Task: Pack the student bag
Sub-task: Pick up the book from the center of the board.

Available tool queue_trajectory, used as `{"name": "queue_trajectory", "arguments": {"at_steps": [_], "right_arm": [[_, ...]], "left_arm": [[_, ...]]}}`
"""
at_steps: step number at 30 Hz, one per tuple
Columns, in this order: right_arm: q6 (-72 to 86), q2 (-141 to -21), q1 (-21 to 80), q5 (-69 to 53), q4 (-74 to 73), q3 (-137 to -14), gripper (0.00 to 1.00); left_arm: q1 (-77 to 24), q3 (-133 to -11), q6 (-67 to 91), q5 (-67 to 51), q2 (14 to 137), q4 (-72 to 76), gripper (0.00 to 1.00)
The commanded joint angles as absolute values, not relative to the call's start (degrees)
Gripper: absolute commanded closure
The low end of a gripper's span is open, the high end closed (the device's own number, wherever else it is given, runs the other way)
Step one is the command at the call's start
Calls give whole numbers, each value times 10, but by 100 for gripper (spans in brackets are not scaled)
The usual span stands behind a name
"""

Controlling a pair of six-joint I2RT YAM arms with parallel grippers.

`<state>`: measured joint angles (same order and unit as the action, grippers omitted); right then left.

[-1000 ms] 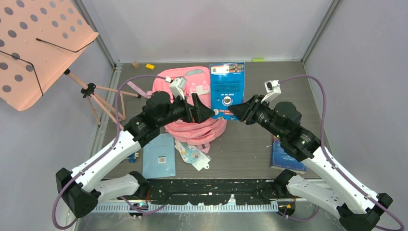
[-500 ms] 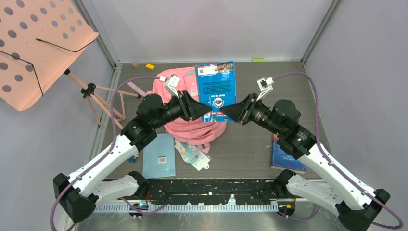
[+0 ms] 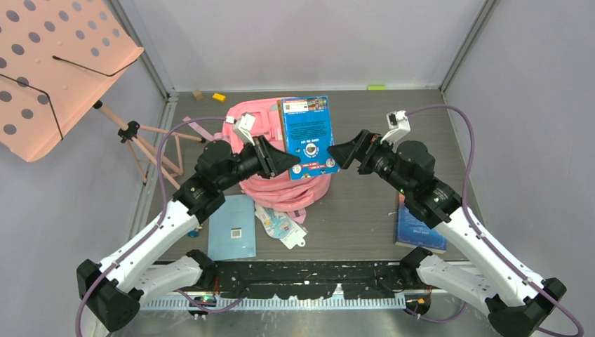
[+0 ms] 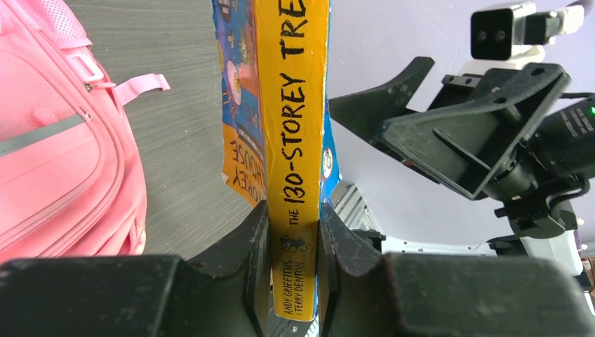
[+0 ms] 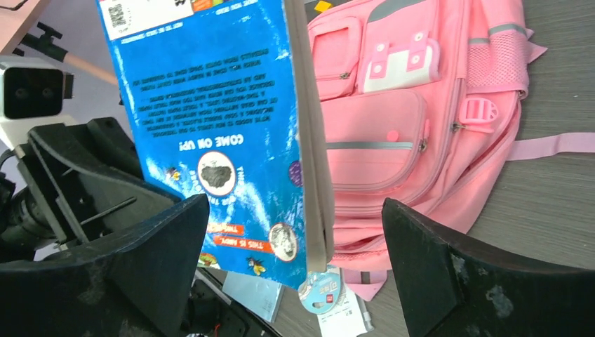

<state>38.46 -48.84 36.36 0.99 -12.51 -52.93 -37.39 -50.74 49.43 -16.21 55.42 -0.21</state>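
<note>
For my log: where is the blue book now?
In the top view the blue book is held over the pink backpack, mid-table, clamped in the left gripper; the right gripper stands open beside it.

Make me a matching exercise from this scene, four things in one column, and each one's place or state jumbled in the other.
Column one
1. blue book
2. student bag
3. music stand
4. right gripper

Column two
A. open, fingers wide apart
B. stands at the far left
C. clamped in the left gripper
D. lies on the table

Pairs: 1-C, 2-D, 3-B, 4-A
</note>
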Motion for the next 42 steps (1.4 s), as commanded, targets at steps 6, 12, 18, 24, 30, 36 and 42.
{"name": "queue_trajectory", "arguments": {"at_steps": [6,12,18,24,30,36,42], "right_arm": [[405,-528,287,-154,-37,-533,0],[454,-571,270,-267,68,-528,0],[480,-607,269,-342,117,-549,0],[490,-628,269,-359,121,-561,0],[517,-643,269,-404,150,-565,0],[548,-642,270,-449,177,-578,0],[561,-661,279,-484,182,-605,0]], "left_arm": [[-368,-519,476,-213,515,87,100],[-367,-532,463,-266,507,110,100],[-367,-569,452,-306,513,125,100],[-367,-594,449,-341,518,151,100],[-367,-612,443,-354,517,158,100],[-367,-617,444,-352,512,177,100],[-367,-629,439,-366,527,187,100]]}}
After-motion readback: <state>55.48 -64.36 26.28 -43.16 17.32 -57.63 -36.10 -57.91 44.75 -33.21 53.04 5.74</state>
